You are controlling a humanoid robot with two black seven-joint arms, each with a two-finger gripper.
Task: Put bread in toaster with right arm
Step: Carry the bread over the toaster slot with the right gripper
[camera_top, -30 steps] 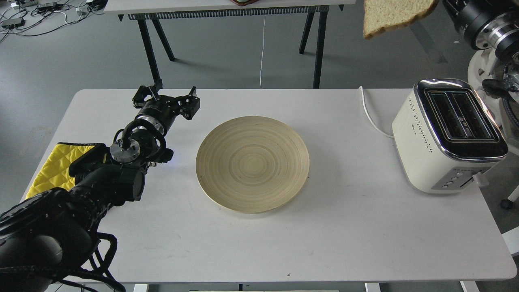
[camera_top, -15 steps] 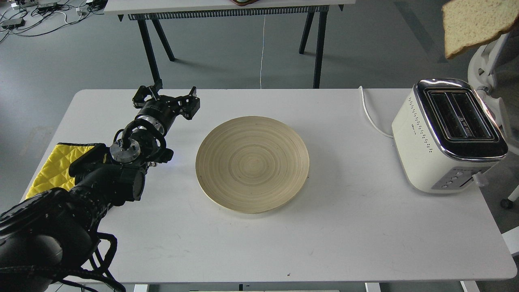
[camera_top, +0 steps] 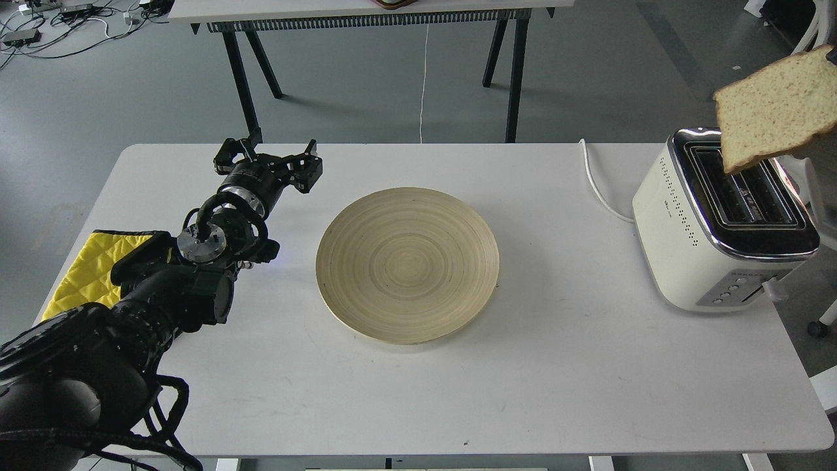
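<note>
The bread (camera_top: 777,108), a pale speckled slice with a brown crust, hangs tilted in the air over the far end of the toaster's slots, its lower corner just above them. The cream-white toaster (camera_top: 686,235) with a chrome top and two black slots stands at the table's right edge. Of my right gripper only a dark sliver (camera_top: 832,55) shows at the frame's right edge, at the bread's upper corner; the rest is out of view. My left gripper (camera_top: 268,157) rests open and empty over the table's far left.
A round bamboo plate (camera_top: 407,263) lies in the table's middle with nothing on it. A yellow quilted cloth (camera_top: 82,271) lies at the left edge under my left arm. The toaster's white cable (camera_top: 596,183) runs off the back edge. A black-legged table (camera_top: 366,13) stands behind.
The bread has moved right and down, from high at the frame's top to just over the toaster's slots. The right arm has almost left the view. The left arm has not moved.
</note>
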